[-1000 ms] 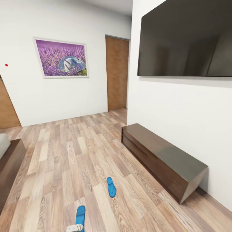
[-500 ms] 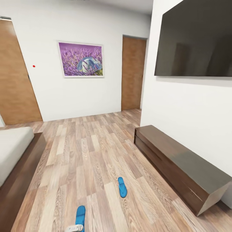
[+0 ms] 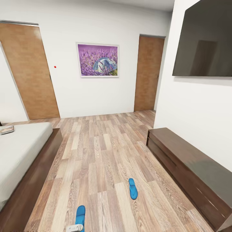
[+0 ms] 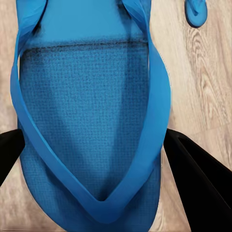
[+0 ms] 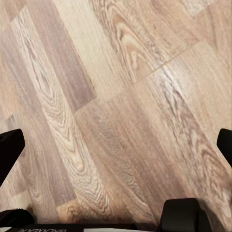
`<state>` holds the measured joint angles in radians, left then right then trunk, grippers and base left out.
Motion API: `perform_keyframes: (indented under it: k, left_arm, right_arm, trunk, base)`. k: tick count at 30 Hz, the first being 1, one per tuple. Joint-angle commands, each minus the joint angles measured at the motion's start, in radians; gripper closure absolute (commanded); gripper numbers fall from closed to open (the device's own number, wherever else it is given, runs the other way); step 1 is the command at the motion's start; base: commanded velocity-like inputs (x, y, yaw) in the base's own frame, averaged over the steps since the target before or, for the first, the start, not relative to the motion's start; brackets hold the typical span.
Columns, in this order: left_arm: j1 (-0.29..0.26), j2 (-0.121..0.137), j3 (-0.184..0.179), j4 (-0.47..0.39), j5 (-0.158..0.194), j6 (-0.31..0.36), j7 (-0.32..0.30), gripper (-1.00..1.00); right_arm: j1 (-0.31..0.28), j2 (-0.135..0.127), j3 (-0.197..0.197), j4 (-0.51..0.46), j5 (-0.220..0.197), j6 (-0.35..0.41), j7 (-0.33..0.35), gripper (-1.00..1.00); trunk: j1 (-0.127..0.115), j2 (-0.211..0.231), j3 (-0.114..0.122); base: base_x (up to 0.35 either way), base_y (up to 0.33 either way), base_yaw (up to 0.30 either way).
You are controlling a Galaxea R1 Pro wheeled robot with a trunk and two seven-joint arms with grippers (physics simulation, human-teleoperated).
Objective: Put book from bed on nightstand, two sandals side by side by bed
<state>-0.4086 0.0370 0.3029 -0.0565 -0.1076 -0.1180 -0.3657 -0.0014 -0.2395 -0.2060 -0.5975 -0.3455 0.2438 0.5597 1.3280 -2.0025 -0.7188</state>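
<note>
On the bed (image 3: 19,154) at the head view's left edge lies the book (image 3: 6,130), which no wrist camera catches. The left wrist view shows the left claw (image 4: 96,150) clenched on a blue sandal (image 4: 92,125), fingers (image 4: 193,179) pressing both edges, held above the floor (image 3: 96,154). Two sandals count in all: the second sandal (image 3: 132,188) lies flat on the planks between bed and TV bench (image 3: 190,167). The right claw (image 5: 116,140) hangs released over bare floor.
</note>
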Motion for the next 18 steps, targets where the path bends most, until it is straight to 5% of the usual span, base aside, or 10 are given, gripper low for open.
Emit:
perform_keyframes:
  k: [1,18]
  left_arm:
    - [-0.001,0.000,0.009,0.001,-0.010,-0.004,-0.002,1.00]
    - [-0.001,0.001,0.010,0.001,-0.010,-0.004,-0.004,1.00]
  right_arm:
    - [0.000,0.000,-0.003,-0.001,-0.009,0.009,0.003,-1.00]
    - [0.000,0.000,-0.004,-0.001,-0.009,0.009,0.003,-1.00]
  trunk:
    - [0.000,0.000,-0.001]
    - [0.000,0.000,-0.001]
  base:
    - [0.000,0.000,0.216]
    - [0.000,0.000,0.109]
